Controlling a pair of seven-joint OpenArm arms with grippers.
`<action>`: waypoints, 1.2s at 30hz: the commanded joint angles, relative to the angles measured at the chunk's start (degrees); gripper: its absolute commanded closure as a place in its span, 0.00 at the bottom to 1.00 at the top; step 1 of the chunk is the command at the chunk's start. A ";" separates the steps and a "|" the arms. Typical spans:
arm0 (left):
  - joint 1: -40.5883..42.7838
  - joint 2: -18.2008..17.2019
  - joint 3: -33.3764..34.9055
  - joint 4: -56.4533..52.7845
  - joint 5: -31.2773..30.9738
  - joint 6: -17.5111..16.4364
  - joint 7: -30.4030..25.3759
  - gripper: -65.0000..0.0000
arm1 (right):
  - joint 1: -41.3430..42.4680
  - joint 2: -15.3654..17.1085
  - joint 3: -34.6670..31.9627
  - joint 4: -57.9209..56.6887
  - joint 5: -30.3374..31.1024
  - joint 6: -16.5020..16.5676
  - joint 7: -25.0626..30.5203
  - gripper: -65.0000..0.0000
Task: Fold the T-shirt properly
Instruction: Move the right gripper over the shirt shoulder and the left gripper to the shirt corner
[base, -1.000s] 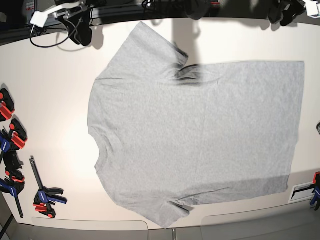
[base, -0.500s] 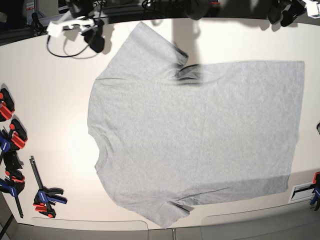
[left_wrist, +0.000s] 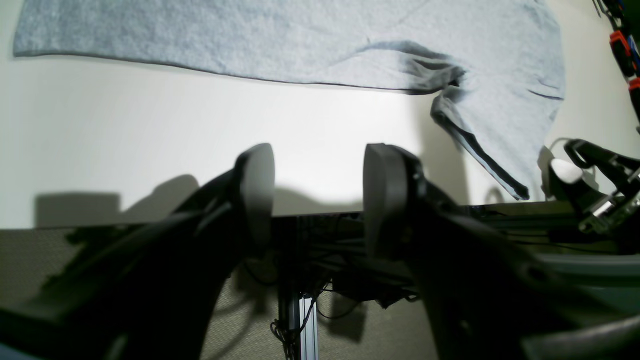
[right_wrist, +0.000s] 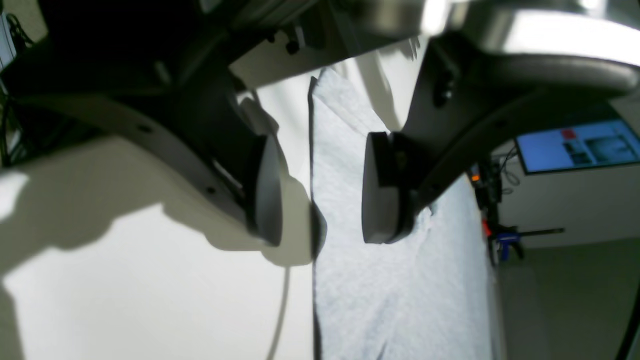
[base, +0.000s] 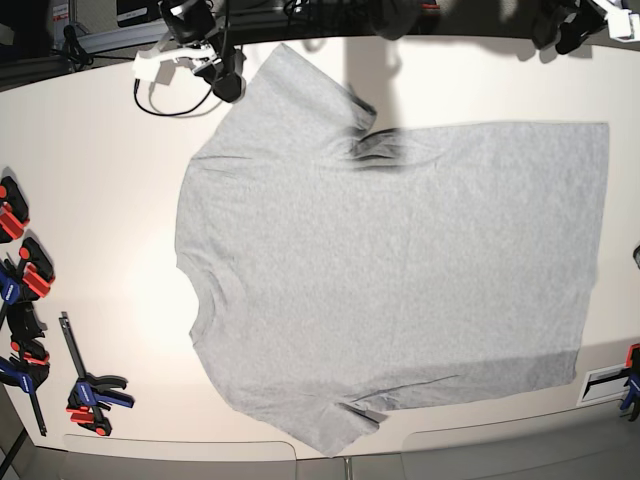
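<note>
T-shirt (base: 390, 280) lies flat, spread on the white counter (base: 100, 200), plain grey side up, neck w/ collar toward base view's left, hem toward its right. One sleeve points to the far edge, bunched w/ a dark crease at the armpit; other sleeve at the near edge.

Right hand (right_wrist: 317, 195) hovers just beside the far sleeve's edge, released, nothing between its pads; the sleeve's border shows in the gap. Left hand (left_wrist: 317, 195) sits over the bare counter edge, well apart from the shirt, also released & empty.

Red/blue clamps (base: 25, 330) line the counter's left rim.
</note>
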 joint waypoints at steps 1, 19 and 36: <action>0.92 -0.37 -0.57 0.72 -1.40 -0.54 -1.20 0.59 | -0.37 -0.04 -0.59 0.09 -0.24 -0.04 -0.57 0.60; 0.92 -0.35 -0.57 0.72 -1.42 -0.54 -1.55 0.59 | -0.17 -0.98 -10.64 0.00 -5.35 -0.24 0.76 0.67; -12.92 -0.44 -0.70 -1.86 0.20 9.40 2.23 0.51 | -0.20 -0.98 -10.64 0.00 -9.84 0.04 0.87 1.00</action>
